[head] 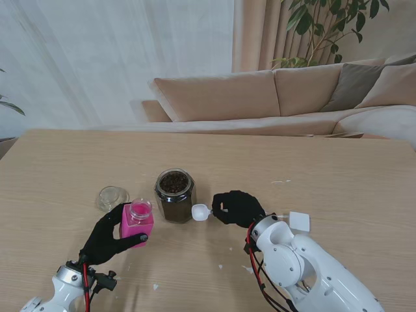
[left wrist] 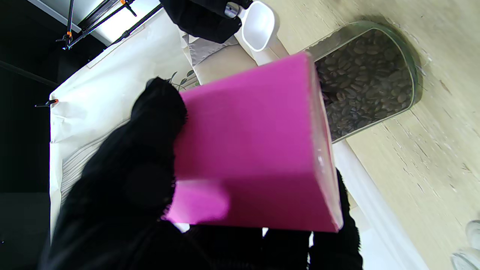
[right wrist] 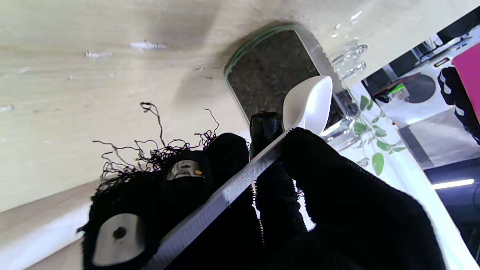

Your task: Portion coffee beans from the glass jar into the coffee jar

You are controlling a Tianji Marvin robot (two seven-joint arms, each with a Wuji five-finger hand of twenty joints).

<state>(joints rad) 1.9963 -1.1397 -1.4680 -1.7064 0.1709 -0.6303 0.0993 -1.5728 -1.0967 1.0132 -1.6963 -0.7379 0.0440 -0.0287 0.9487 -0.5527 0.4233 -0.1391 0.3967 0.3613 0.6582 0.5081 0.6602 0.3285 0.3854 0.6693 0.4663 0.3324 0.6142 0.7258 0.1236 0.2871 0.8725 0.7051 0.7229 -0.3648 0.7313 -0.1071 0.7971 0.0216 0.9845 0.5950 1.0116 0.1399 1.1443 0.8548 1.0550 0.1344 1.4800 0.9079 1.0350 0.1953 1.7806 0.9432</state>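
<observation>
Pink coffee jar [head: 136, 221] held in left robot hand [head: 104, 240] at lower left, right robot hand [head: 238, 208] pinching empty white spoon [head: 201, 212] beside glass jar [head: 175, 195] at centre: dip bowl deep, lift level

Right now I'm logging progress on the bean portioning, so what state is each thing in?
Glass jar: upright on the table, lid off, nearly full of beans.
Pink jar: open, lifted, held by the left hand.
Spoon: empty, held by the right hand beside the glass jar.
Glass lid: lying on the table left of the glass jar.
</observation>
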